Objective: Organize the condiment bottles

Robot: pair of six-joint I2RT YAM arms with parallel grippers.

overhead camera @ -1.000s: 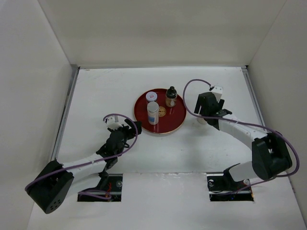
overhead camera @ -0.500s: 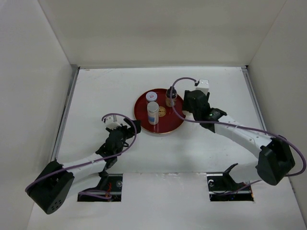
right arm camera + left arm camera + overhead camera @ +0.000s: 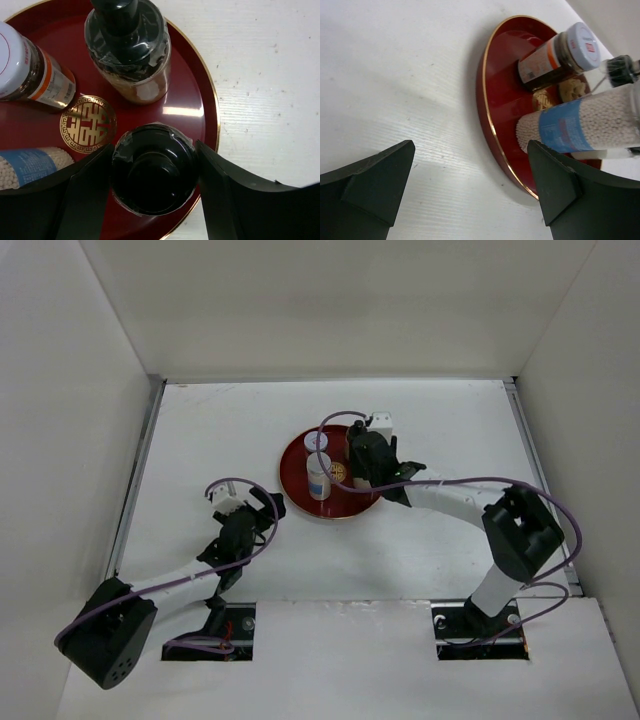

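Note:
A red plate [image 3: 345,502] with a gold emblem [image 3: 87,122] holds the condiment bottles. Among them are a cylinder with a blue label [image 3: 318,475] [image 3: 30,167], a white-capped jar with an orange band [image 3: 30,70] [image 3: 560,55] and a squat black-capped bottle [image 3: 127,45]. My right gripper [image 3: 154,177] [image 3: 360,455] hangs over the plate's right side. It is opening around a second black-capped bottle [image 3: 154,175], with a finger at each side. Whether that bottle rests on the plate is hidden. My left gripper [image 3: 470,185] [image 3: 265,508] stands open over bare table, just left of the plate's rim [image 3: 487,100].
White walls close in the table on the left, back and right. The plate sits mid-table, and the right arm's purple cable [image 3: 340,418] loops above it. Bare white tabletop lies all around the plate.
My right gripper has swung left from beside the plate to over it and is opening around the black-capped bottle. The left gripper has opened wider and drawn back a little.

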